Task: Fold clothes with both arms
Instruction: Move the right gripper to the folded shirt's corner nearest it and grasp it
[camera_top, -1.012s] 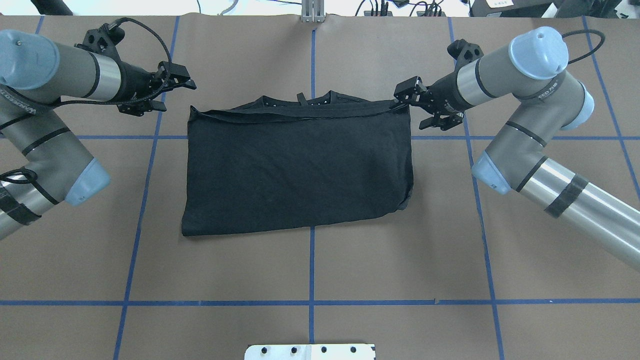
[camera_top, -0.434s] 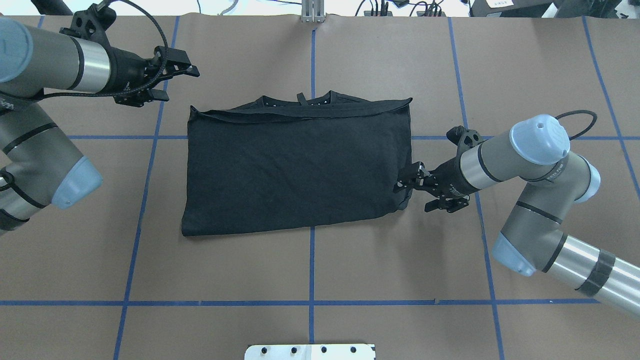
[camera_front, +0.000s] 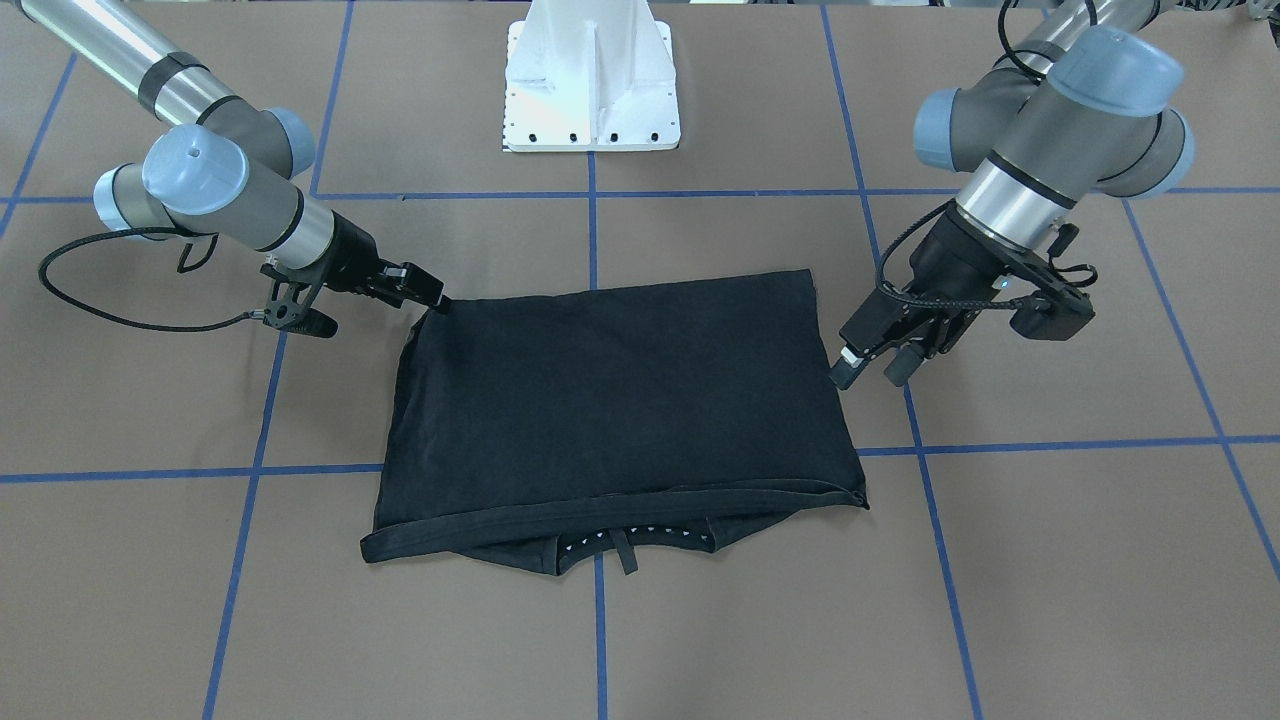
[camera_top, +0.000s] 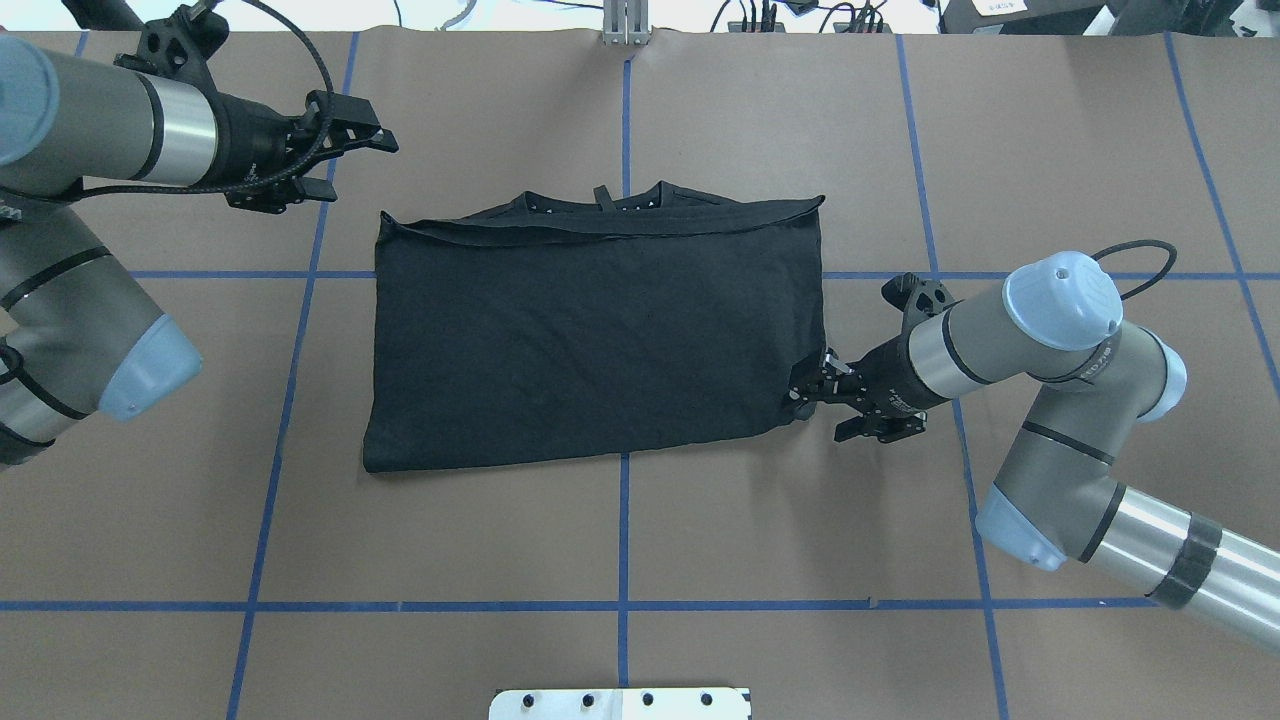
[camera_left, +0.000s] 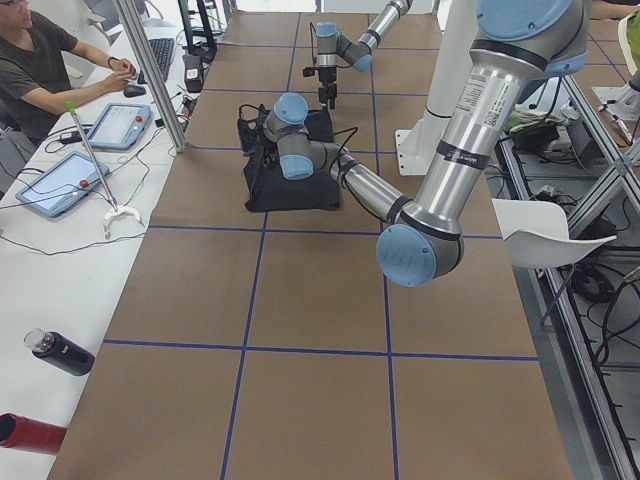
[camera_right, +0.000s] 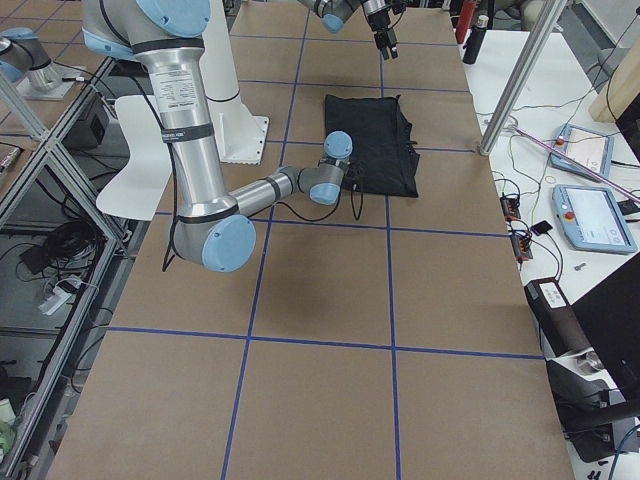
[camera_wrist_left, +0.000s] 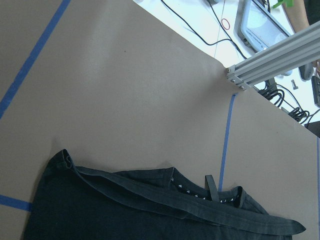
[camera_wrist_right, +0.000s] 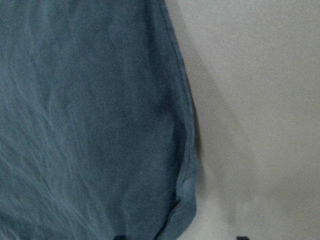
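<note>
The clothes are one black T-shirt (camera_top: 600, 340), folded into a rectangle on the brown table with its plain side up and its collar peeking out at the far edge (camera_wrist_left: 207, 187). My right gripper (camera_top: 800, 398) is low at the shirt's near right corner (camera_wrist_right: 182, 210). It is open, with its fingertips on either side of that corner. My left gripper (camera_top: 358, 165) hovers open and empty beyond the shirt's far left corner. In the front-facing view it (camera_front: 868, 373) hangs beside the shirt (camera_front: 620, 400), and the right gripper (camera_front: 435, 300) touches the opposite corner.
The white pedestal base (camera_front: 592, 90) stands at the table's near edge. Blue tape lines (camera_top: 624, 530) grid the brown surface. An aluminium post (camera_top: 625, 25) rises at the far edge. A person (camera_left: 40, 70) sits at a side table with tablets (camera_left: 55, 185).
The right gripper has travelled from the shirt's far right corner along the right edge to its near right corner. The left gripper rose and drew slightly away. The shirt has not moved.
</note>
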